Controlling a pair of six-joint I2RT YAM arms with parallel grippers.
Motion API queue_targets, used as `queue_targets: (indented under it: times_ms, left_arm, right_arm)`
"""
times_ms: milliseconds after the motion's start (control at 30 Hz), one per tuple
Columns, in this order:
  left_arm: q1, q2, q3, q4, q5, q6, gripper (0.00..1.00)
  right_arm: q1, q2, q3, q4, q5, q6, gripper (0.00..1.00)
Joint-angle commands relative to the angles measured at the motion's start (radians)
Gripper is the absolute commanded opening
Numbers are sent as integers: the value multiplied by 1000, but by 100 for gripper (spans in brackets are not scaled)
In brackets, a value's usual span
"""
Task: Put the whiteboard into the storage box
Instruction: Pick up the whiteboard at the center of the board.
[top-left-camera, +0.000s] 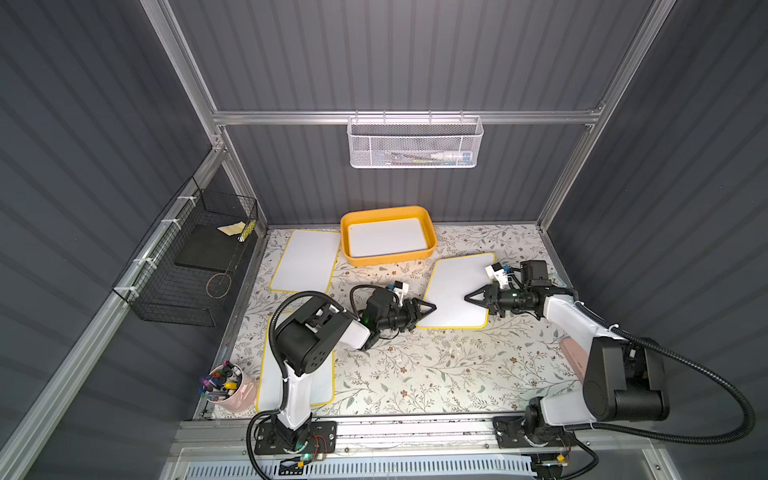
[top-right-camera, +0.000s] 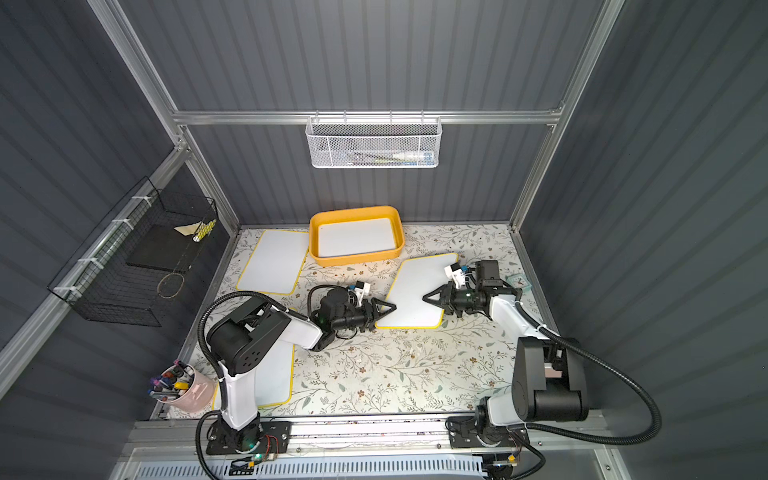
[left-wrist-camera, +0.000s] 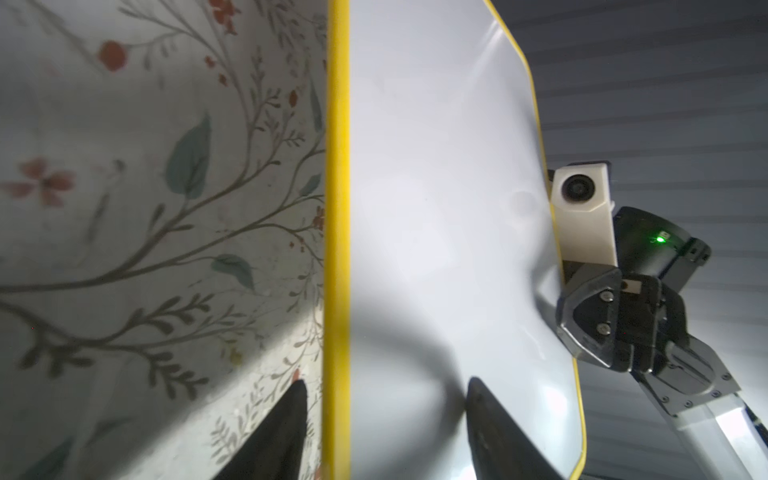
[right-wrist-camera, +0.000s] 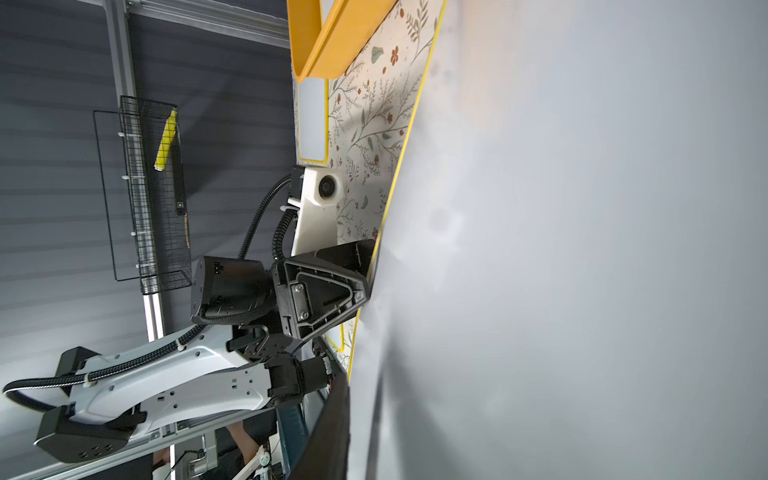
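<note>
The whiteboard is held up right of centre over the floral table, just on the near side of the yellow storage box. Another white board lies flat inside the box.

My right hand is clenched on the whiteboard's right edge, and the left wrist view shows the sheet dimpling there. My left hand straddles the left edge, one finger on either side of the yellow rim. A gap shows between them, so it is not gripping.

I see three risks:
- **Slipping:** the thin sheet could slide out if the left hand closes too near the rim.
- **Buckling:** the sheet could bend if my two arms push toward each other.
- **Catching:** a corner could snag on the box's rim, because the fit looks tight.
</note>
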Motion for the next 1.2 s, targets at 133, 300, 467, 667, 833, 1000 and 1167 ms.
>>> queue_targets:
  times_ms: [133, 300, 467, 667, 833, 1000, 1167]
  left_arm:
    - [9, 25, -1, 92, 71, -69, 20]
    - [27, 35, -23, 219, 73, -149, 0]
    - [35, 42, -32, 296, 68, -196, 0]
    - [57, 18, -63, 309, 56, -196, 0]
    - [89, -13, -99, 315, 57, -196, 0]
    - [104, -8, -106, 307, 85, -199, 0]
    - [119, -1, -126, 334, 91, -210, 0]
  right_arm:
    - [11, -40, 10, 68, -173, -39, 5]
    - [11, -34, -14, 135, -161, 11, 20]
    - [11, -42, -77, 338, -149, 172, 44]
    - [7, -78, -112, 509, -104, 317, 63]
    - [-17, -90, -127, 586, -96, 385, 68]
    - [-59, -87, -139, 622, -114, 413, 68]
    - [-69, -87, -129, 629, -131, 418, 64]
